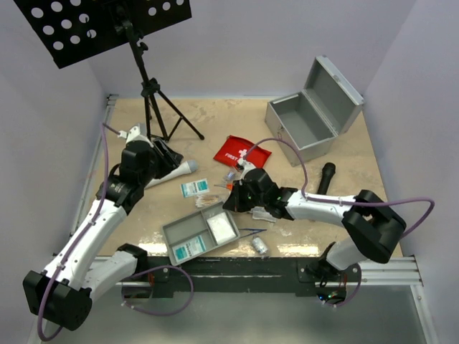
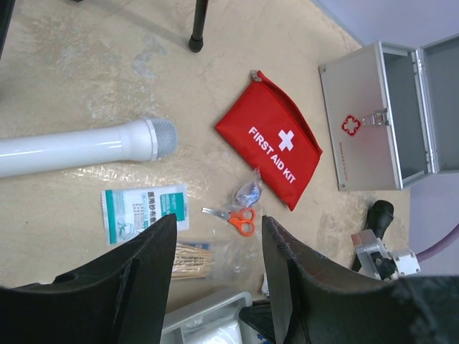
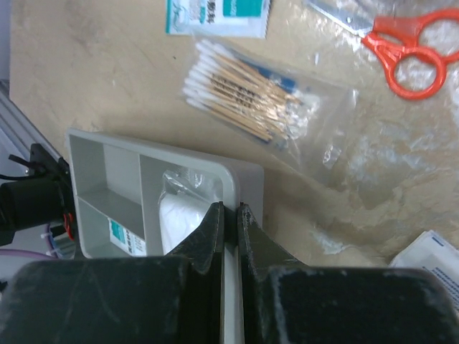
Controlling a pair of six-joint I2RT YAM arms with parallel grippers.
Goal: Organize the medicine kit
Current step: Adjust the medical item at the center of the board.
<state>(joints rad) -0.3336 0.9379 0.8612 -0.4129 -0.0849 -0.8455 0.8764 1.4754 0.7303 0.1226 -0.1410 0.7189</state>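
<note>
The silver metal case point(image 1: 305, 125) stands open at the back right, with the red "FIRST AID KIT" pouch point(image 1: 242, 152) lying in front of it. Near the front lies the grey divided tray point(image 1: 199, 234), holding a white gauze pack point(image 3: 183, 208) and a teal packet point(image 3: 125, 236). My right gripper point(image 3: 229, 209) is shut on the tray's rim point(image 3: 247, 179) at its right corner. My left gripper point(image 2: 219, 222) hangs open above the table at the left, holding nothing. Below it lie the orange scissors point(image 2: 240, 218), bagged cotton swabs point(image 2: 192, 259) and a teal packet point(image 2: 143, 208).
A white cylinder point(image 2: 86, 147) lies under the left arm. A black tripod stand point(image 1: 154, 93) rises at the back left. A black cylinder point(image 1: 326, 177) lies right of the pouch. Tweezers point(image 1: 251, 231) and a small vial point(image 1: 259, 246) lie right of the tray.
</note>
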